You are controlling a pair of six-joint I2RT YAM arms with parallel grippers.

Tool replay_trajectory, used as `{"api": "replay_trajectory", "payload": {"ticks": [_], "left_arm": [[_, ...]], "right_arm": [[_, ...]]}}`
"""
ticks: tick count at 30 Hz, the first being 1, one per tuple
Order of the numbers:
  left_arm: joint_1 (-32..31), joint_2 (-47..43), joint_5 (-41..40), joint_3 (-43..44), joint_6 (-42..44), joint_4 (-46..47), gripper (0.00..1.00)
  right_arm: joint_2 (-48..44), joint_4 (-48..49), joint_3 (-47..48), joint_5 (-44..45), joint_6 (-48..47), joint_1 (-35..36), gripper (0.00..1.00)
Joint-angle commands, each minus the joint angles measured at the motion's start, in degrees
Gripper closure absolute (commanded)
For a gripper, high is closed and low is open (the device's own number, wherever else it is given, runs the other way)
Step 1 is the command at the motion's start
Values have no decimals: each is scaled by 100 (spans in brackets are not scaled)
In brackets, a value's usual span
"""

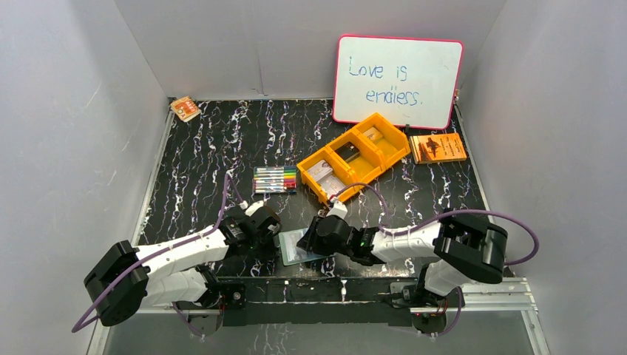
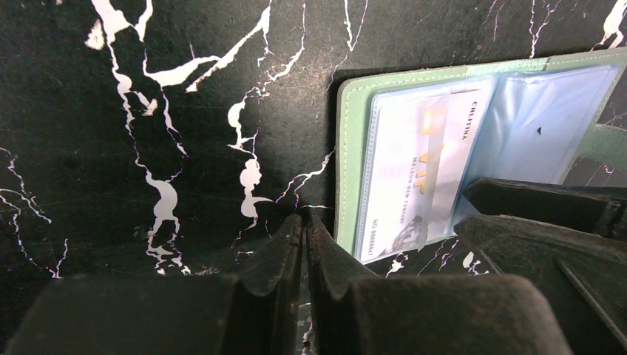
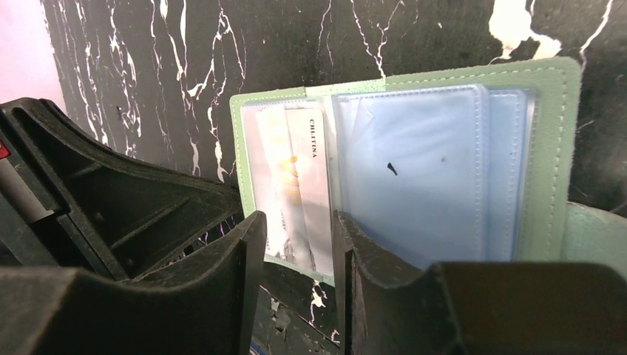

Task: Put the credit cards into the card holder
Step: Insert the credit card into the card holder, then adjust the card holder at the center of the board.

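Open wallet at the lower middle of the overhead view, with a pincer on either side.

The wallet lies spread flat on the black marbled table, its clear sleeves facing up. A whitish card sits in the sleeve nearest its left edge. The left pincer is clenched with its fingers pressed together on nothing, its tips on the bare table just beside the wallet's green border. The right pincer is released. Its fingers stand a little apart over the near edge of the wallet, and the sleeved card shows through the gap. Further up the frame, right of centre, an orange bin holds more small flat things.
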Motion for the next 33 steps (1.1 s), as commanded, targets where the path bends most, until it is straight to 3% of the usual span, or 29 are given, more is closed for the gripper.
{"api": "replay_trajectory", "payload": {"ticks": [1, 9, 14, 20, 25, 28, 33], "left_arm": [[-7, 107, -163, -21, 93, -395, 94], [-4, 17, -291, 106, 89, -576, 93], [-8, -230, -497, 261, 80, -916, 92], [-3, -674, -805, 471, 43, -1367, 79], [-2, -1084, -870, 470, -21, -1470, 63], [-2, -1259, -886, 452, -70, -1450, 56], [-2, -1401, -923, 475, -96, -1457, 47]], "right_arm": [[-341, -768, 411, 398, -287, 54, 52], [-704, -1612, 860, 392, -849, 64, 45], [-1493, -2689, 1024, 1047, -1308, 56, 44], [-2421, -3744, 835, 1158, -1970, -198, 38], [-2879, -3299, -3, 331, -1904, -432, 30], [-3111, -2707, -513, 39, -1643, -455, 16], [-3018, -1951, -944, -172, -1297, -489, 14]]}}
